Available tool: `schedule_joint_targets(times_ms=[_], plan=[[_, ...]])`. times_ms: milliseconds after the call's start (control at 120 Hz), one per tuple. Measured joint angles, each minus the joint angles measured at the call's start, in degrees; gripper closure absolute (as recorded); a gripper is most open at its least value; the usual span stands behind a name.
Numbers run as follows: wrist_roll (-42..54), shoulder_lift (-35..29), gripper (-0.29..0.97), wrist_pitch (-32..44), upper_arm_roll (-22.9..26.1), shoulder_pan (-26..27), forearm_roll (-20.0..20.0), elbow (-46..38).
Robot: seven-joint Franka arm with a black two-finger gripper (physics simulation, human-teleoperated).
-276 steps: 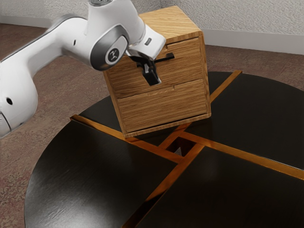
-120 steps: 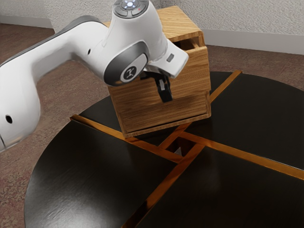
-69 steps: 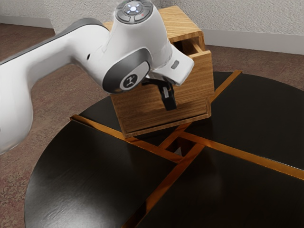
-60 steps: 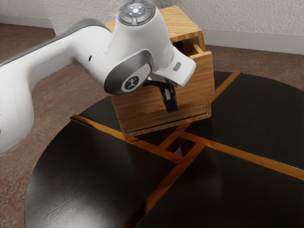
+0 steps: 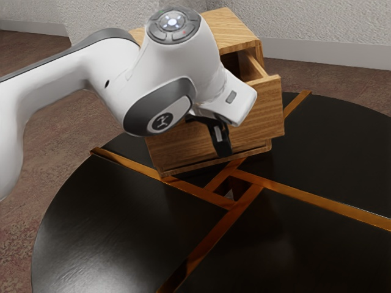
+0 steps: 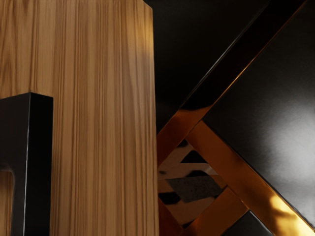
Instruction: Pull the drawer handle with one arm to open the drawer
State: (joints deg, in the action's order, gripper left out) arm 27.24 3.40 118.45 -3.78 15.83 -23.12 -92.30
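Observation:
A wooden cabinet (image 5: pixel 227 29) stands at the back of the round table (image 5: pixel 317 159). Its top drawer (image 5: pixel 264 115) is pulled partway out, with the hollow inside showing behind the front panel. My black gripper (image 5: pixel 224 149) hangs in front of that panel, fingers pointing down, shut on the drawer handle, which my hand hides in the exterior view. In the wrist view the black handle (image 6: pixel 27 162) lies against the drawer's wood front (image 6: pixel 98 118). The lower drawer (image 5: pixel 183 148) sits flush in the cabinet.
The dark table has brass inlay strips (image 5: pixel 293 194) crossing at a small square opening (image 5: pixel 235 192) just in front of the cabinet. The white arm (image 5: pixel 91 79) covers the cabinet's side toward the exterior view's left. Reddish floor and a pale wall surround the table.
My hand has moved toward the table's front and the exterior view's right, and the top drawer has slid out with it, from flush to clearly open.

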Motion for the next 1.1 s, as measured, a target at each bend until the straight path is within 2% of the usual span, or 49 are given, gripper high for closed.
schedule_joint_targets(times_ms=[83, 225, 442, 783, 983, 1033, 1100], plan=[[-0.81, -0.12, 0.03, -0.06, -0.01, 0.76, -0.74, -0.14], [-2.33, -1.77, 0.09, -0.41, 0.01, 1.96, -2.31, -1.40], [-4.63, -4.29, 0.02, -0.74, 0.05, 3.62, -3.77, -4.11], [-8.07, -4.66, 0.00, -1.61, 0.50, 5.20, -5.12, -4.31], [-10.77, -5.07, 0.00, -8.57, 5.26, 3.23, -8.70, 3.60], [-12.29, -4.43, 0.00, -12.08, 6.02, 3.99, -6.54, 7.65], [-15.57, -3.88, 0.00, -17.73, 6.02, 6.00, 0.61, 10.87]])
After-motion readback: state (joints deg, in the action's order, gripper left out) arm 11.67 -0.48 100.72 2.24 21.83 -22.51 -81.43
